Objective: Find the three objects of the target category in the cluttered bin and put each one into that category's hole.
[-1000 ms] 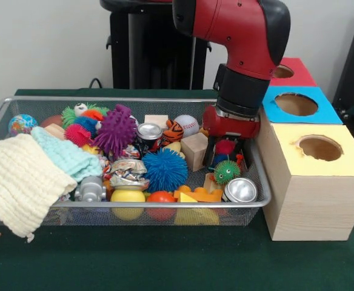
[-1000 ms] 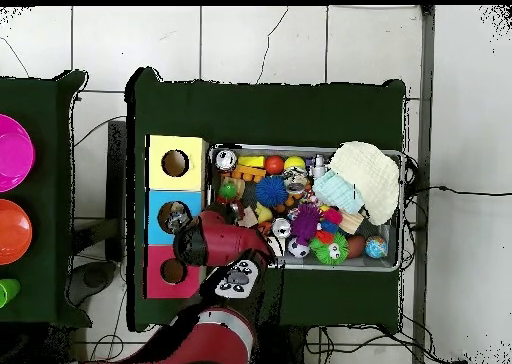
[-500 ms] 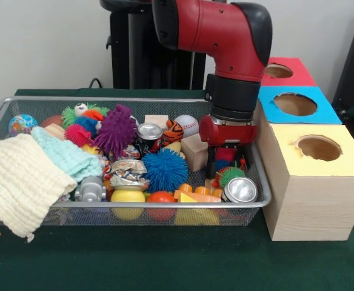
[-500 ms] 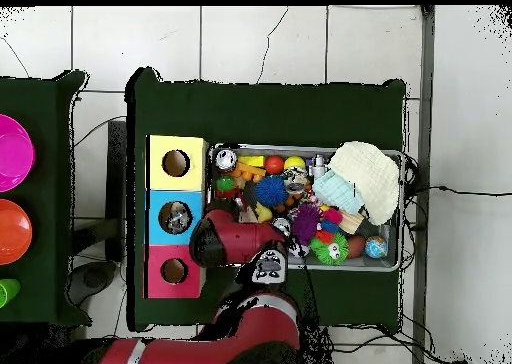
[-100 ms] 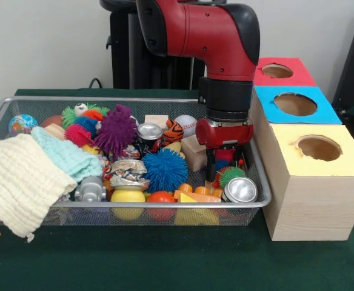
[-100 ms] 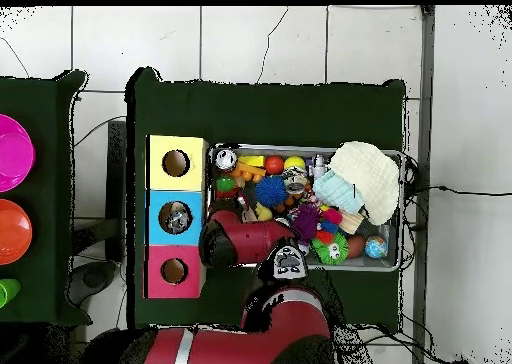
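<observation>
Hovering low in the wire bin (image 5: 134,100), the gripper (image 5: 224,173) sat over a green spiky ball (image 5: 230,176) near the bin's right end; it was parted. That ball looked light, soft and squashy, so a pinch across its middle would probably suit it. Left of the ball lay a cream cloth (image 5: 16,182), a purple spiky ball (image 5: 116,130), a blue spiky ball (image 5: 165,170) and a wooden block (image 5: 195,150). A silver can (image 5: 241,190) touched its right side, crowding any approach. Beyond stood the yellow box (image 5: 313,182).
</observation>
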Controlling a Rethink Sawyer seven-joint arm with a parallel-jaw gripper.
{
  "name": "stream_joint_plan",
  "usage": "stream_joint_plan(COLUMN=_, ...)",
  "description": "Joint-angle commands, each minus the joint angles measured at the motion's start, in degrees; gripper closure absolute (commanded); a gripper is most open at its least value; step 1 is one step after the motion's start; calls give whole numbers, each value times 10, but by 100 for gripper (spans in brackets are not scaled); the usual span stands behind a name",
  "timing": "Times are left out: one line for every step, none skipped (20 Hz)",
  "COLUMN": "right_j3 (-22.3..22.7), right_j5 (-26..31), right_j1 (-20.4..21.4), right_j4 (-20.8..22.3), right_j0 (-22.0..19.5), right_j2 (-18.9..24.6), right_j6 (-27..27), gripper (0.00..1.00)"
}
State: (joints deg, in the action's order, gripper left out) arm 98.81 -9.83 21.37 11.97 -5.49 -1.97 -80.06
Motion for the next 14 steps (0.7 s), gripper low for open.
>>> stream_joint_plan(right_j3=-12, right_j5=-35, right_j1=-20, right_j4=0, right_j0=17, right_j2=110, right_j6=-123, gripper=0)
stream_joint_plan(right_j3=-13, right_j5=-34, right_j1=-20, right_j4=-5, right_j0=20, right_j2=105, right_j6=-125, gripper=100)
stream_joint_plan(right_j3=-13, right_j5=-33, right_j1=-21, right_j4=-9, right_j0=22, right_j2=103, right_j6=-127, gripper=100)
stream_joint_plan(right_j3=-13, right_j5=-33, right_j1=-21, right_j4=-12, right_j0=24, right_j2=101, right_j6=-128, gripper=100)
stream_joint_plan(right_j3=-13, right_j5=-32, right_j1=-21, right_j4=-14, right_j0=24, right_j2=100, right_j6=-129, gripper=100)
stream_joint_plan(right_j3=-13, right_j5=-30, right_j1=-21, right_j4=-15, right_j0=25, right_j2=99, right_j6=-129, gripper=100)
stream_joint_plan(right_j3=-15, right_j5=-21, right_j1=-21, right_j4=-13, right_j0=25, right_j2=99, right_j6=-124, gripper=100)
stream_joint_plan(right_j3=-15, right_j5=-18, right_j1=-21, right_j4=-12, right_j0=25, right_j2=99, right_j6=-121, gripper=100)
stream_joint_plan(right_j3=-16, right_j5=-16, right_j1=-20, right_j4=-11, right_j0=25, right_j2=100, right_j6=-120, gripper=100)
stream_joint_plan(right_j3=-16, right_j5=-14, right_j1=-20, right_j4=-10, right_j0=24, right_j2=100, right_j6=-119, gripper=100)
stream_joint_plan(right_j3=-16, right_j5=-12, right_j1=-20, right_j4=-11, right_j0=24, right_j2=100, right_j6=-119, gripper=100)
stream_joint_plan(right_j3=-16, right_j5=-11, right_j1=-20, right_j4=-12, right_j0=25, right_j2=99, right_j6=-119, gripper=100)
stream_joint_plan(right_j3=-17, right_j5=-10, right_j1=-20, right_j4=-13, right_j0=26, right_j2=98, right_j6=-119, gripper=100)
stream_joint_plan(right_j3=-17, right_j5=-8, right_j1=-20, right_j4=-14, right_j0=27, right_j2=97, right_j6=-119, gripper=100)
